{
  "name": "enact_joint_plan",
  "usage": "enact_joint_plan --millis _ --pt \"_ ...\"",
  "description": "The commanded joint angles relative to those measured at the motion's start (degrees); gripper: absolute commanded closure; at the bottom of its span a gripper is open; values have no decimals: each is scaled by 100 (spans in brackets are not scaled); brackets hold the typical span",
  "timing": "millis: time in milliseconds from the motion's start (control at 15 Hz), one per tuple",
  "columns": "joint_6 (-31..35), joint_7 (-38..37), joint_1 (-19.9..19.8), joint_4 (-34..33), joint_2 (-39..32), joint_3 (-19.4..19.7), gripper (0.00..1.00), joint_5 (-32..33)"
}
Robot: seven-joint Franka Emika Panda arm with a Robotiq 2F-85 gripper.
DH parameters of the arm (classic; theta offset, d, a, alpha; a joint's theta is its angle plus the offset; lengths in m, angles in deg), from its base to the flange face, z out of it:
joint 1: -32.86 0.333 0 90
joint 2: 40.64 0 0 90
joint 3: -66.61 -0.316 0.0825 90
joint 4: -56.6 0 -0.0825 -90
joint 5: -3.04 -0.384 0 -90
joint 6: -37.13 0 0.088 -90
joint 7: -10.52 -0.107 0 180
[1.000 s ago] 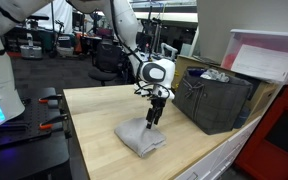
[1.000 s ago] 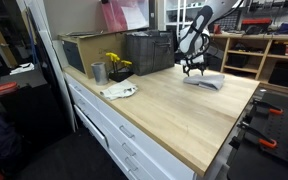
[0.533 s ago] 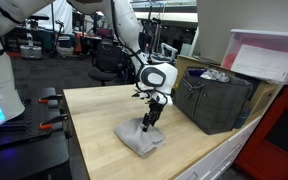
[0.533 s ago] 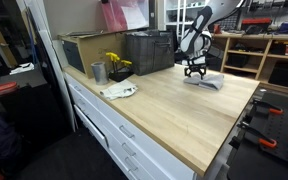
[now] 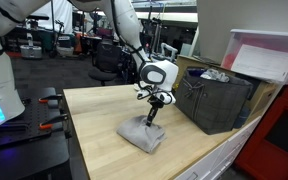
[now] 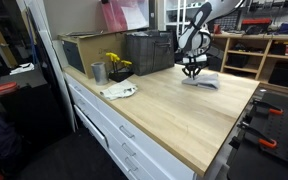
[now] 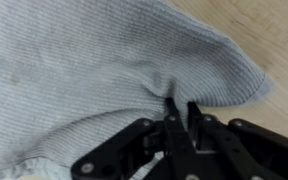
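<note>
Gripper (image 7: 181,108) down on grey towel (image 7: 84,70) on wooden table (image 5: 94,125), jaws nipped onto raised fold, seemingly gripped. Step: grasping. Next calls for firm pinch, straight lift.

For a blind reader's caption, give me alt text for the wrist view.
The black tool pinches a raised fold of a gray knitted cloth. The cloth fills most of the view, lying on a light wooden table.

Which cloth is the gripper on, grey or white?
The grey knitted cloth: the gripper pinches a fold of it in the wrist view. The white cloth lies apart, beside the metal cup.
</note>
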Motion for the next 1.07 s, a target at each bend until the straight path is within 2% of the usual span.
enact_joint_plan --millis 0,467,1000 --pt "237 911 72 161 210 -157 100 52" --pt "399 2346 384 484 532 -382 99 579" --pt "885 4552 91 1530 1443 -760 99 1129"
